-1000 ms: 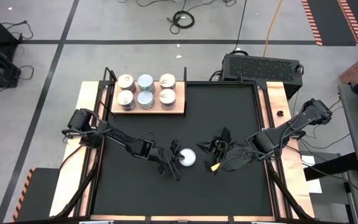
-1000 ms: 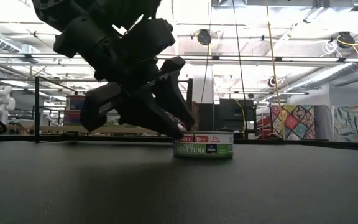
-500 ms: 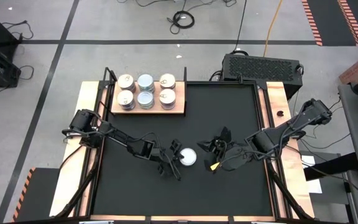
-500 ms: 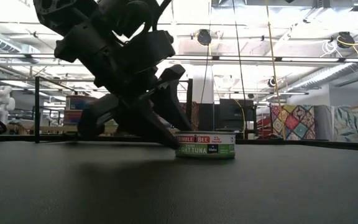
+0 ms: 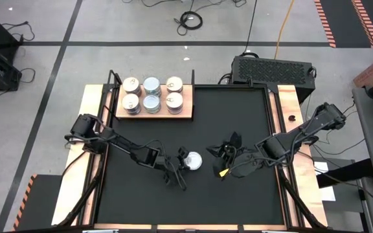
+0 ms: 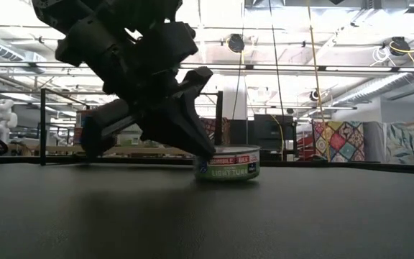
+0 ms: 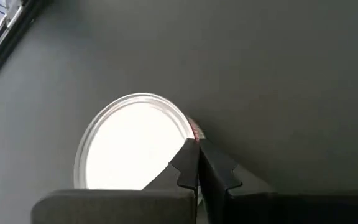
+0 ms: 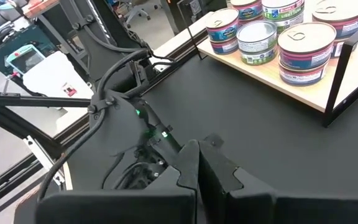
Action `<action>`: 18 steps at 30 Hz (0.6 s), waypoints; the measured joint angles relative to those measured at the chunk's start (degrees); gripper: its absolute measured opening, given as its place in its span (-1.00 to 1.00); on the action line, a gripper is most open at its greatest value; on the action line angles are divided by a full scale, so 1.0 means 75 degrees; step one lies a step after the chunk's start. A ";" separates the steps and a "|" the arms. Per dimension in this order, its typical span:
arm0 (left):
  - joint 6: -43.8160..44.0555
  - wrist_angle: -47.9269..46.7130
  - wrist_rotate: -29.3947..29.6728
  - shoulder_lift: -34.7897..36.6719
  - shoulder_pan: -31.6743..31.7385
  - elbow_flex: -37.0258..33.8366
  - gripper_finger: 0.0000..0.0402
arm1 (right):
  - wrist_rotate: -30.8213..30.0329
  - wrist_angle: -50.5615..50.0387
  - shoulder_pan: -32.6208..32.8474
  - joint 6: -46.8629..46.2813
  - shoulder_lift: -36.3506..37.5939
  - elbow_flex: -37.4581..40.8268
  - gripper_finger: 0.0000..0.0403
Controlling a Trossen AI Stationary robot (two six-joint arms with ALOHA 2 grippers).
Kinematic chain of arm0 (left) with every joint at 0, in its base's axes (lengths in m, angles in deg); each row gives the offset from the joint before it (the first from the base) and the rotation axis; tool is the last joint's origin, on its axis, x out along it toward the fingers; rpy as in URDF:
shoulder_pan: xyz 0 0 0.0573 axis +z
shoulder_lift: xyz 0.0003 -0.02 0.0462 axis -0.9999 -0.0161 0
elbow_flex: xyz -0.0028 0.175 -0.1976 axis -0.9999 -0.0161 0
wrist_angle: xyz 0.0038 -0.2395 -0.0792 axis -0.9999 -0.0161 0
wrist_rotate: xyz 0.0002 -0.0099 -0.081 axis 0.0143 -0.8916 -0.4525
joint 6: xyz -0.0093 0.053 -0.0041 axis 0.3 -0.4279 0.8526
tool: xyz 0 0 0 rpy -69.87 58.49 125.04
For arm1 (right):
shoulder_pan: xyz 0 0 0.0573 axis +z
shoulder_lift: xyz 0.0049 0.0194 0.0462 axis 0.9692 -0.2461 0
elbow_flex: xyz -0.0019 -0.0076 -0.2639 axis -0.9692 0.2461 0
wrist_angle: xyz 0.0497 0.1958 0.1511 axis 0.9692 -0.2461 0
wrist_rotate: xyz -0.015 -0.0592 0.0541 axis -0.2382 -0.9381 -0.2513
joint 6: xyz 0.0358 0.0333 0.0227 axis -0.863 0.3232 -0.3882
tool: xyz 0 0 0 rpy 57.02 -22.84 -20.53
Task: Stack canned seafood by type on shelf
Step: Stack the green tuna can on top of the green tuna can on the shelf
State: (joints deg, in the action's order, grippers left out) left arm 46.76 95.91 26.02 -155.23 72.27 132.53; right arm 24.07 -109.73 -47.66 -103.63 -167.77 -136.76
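One round tuna can (image 5: 192,160) with a pale lid stands alone in the middle of the black mat; the low view shows its green and red label (image 6: 226,165). My left gripper (image 7: 197,144) is shut, and its tips are against the can's edge on the side toward the table's left. Several more cans (image 5: 151,94) stand in stacks on the pale wooden shelf (image 5: 185,111) at the far left of the mat. My right gripper (image 5: 228,153) hangs shut above the mat, to the right of the lone can. My left gripper touches the can with its shut fingertips (image 7: 189,148) at the lid's rim (image 7: 185,127), on the can's left side. The fingers slant down from the table's left and near side. Nothing is between them. The can rests on the mat.
A black box (image 5: 274,68) stands beyond the mat's far right corner. Wooden strips (image 5: 289,103) run along both sides of the mat. The shelf's dark frame posts (image 8: 337,81) show in the right wrist view. Bare mat lies between the lone can and the shelf.
My left gripper has shut: its fingers stood apart beside the can's left side and are now together at the can's rim. The can has slid a little toward the table's left and far edges and stays on the mat.
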 joint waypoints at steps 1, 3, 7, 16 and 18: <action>-0.0002 -0.0015 0.0008 0.0041 -0.0041 -0.0009 -0.97 | 0.0000 0.0000 0.0000 0.0003 0.0000 0.0000 -1.00; -0.0002 -0.0106 -0.0002 0.0196 -0.0125 -0.0026 -0.98 | 0.0003 -0.0001 0.0000 0.0000 0.0000 0.0000 -1.00; 0.0062 -0.0243 -0.0020 0.0576 -0.0225 -0.0047 -0.99 | 0.0006 -0.0009 0.0000 -0.0020 0.0000 0.0000 -1.00; 0.0719 -0.1151 0.1085 0.1761 -0.0269 -0.0035 -1.00 | 0.0006 -0.0077 0.0000 0.0023 0.0000 0.0000 -1.00; 0.0807 -0.1308 0.1453 0.2088 -0.0269 -0.0027 -1.00 | 0.0006 -0.0102 0.0000 0.0035 0.0000 0.0000 -1.00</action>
State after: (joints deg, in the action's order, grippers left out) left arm 52.82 86.10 36.91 -139.57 70.25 132.33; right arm 24.11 -110.50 -47.66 -103.37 -167.77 -136.76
